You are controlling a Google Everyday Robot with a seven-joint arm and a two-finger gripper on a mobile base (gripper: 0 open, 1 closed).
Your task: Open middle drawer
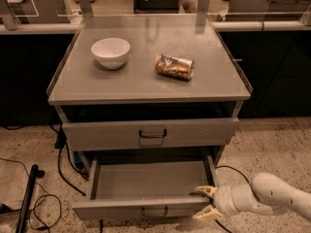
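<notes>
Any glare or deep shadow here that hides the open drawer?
Camera view: faint reflections on the glossy grey tabletop; deep shadow in the recess just under it; the open grey metal drawer is evenly lit inside, as is the white gripper at its front right corner.

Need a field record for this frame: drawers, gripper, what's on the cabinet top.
middle drawer: pulled out, nothing visible inside
drawer above: pushed in
gripper: low right, at the middle drawer's right front corner, fingers apart; contact unclear
cabinet top: white bowl on the left, can lying on its side on the right
floor: cables left of the cabinet
</notes>
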